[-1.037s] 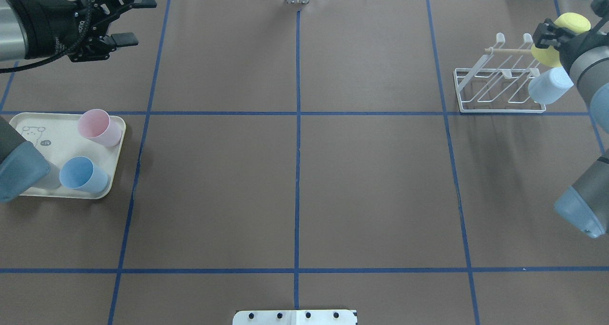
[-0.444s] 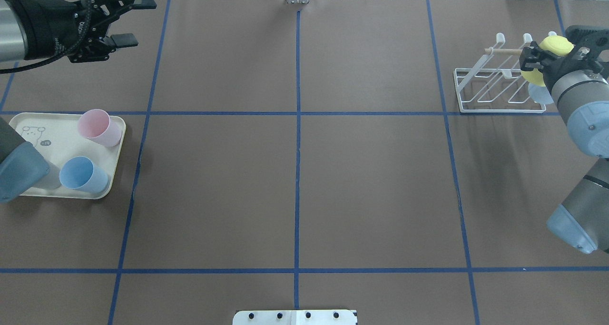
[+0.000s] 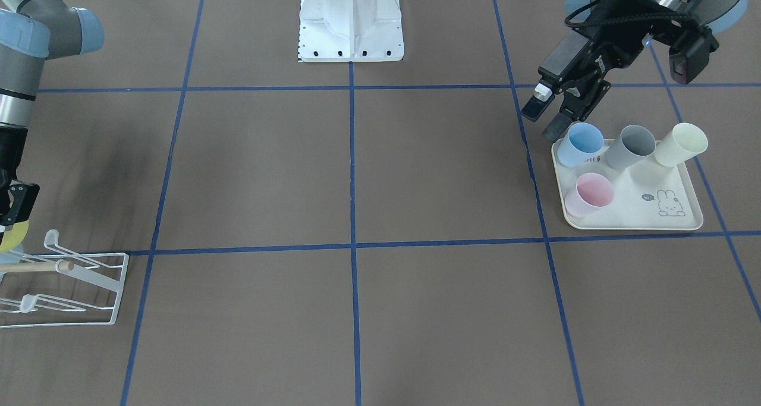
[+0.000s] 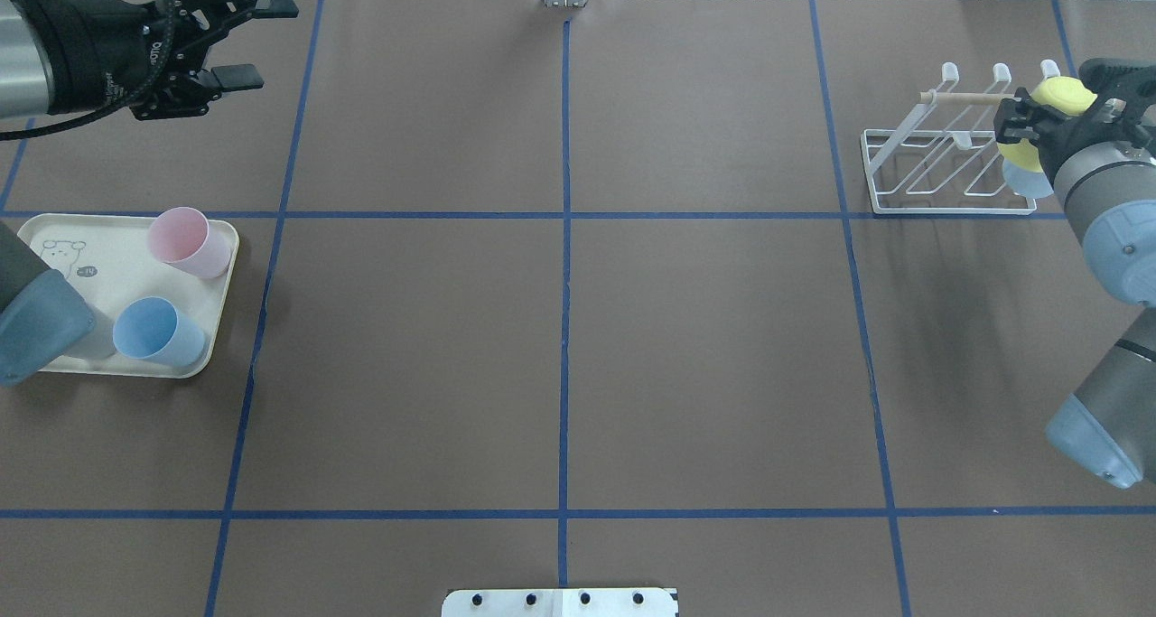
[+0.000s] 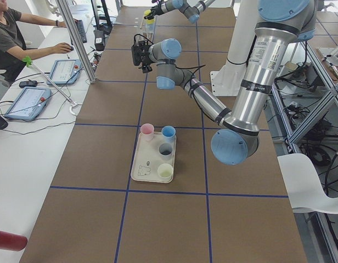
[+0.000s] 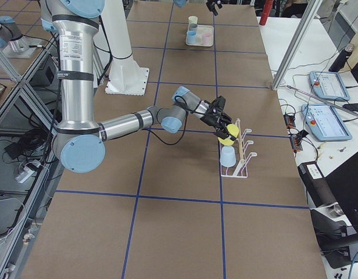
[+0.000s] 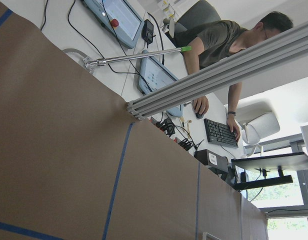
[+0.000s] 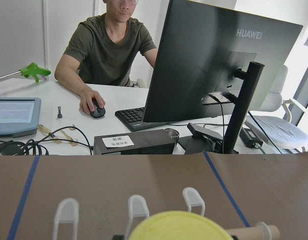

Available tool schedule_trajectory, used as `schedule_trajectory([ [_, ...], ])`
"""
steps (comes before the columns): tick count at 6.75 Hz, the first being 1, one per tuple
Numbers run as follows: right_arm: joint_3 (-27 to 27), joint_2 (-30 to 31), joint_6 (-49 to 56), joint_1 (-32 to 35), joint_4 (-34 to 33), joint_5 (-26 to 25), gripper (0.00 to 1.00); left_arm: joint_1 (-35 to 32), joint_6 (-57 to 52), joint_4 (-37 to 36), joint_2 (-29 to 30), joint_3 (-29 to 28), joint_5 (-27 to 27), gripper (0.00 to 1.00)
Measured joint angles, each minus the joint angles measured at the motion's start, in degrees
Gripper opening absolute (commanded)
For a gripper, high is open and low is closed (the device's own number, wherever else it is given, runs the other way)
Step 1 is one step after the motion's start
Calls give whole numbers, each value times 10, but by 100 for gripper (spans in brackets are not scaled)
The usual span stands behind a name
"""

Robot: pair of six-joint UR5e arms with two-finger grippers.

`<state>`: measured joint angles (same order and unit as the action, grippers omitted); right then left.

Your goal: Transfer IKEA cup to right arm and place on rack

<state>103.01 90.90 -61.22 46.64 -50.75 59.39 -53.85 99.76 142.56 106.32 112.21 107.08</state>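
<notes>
While my R fingers [image 4: 1013, 118] pinch the yellow cup [image 4: 1061, 95], it hangs tilted over the rack [image 4: 903, 206] end. The wooden rod [image 4: 966, 98] is just beside them and the pale blue cup [image 4: 1025, 182] just below. Can't tell if it's touching a prong. L fingers [image 4: 237, 77] are spread, nothing betw. them, tray [image 3: 630, 219] nearby.

Left arm [image 5: 251, 82]: silver-grey tubes wearing pale blue joint caps, printed label [image 5: 262, 52] sitting on one tube.
Right arm [image 6: 74, 75]: showing the same colours.
Left gripper [image 4: 256, 41]: black, white lettering showing, black cable [image 4: 54, 127] trailing under the wrist.
Base [image 3: 351, 19]: white pedestal, dark screws [image 3: 340, 53] lining its edge.
</notes>
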Motion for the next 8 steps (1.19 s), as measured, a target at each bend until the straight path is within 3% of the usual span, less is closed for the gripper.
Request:
schedule_trajectory([
  [8,-23,-13,0,-13,4,0,0,1,1,1,-7,0,0,99],
])
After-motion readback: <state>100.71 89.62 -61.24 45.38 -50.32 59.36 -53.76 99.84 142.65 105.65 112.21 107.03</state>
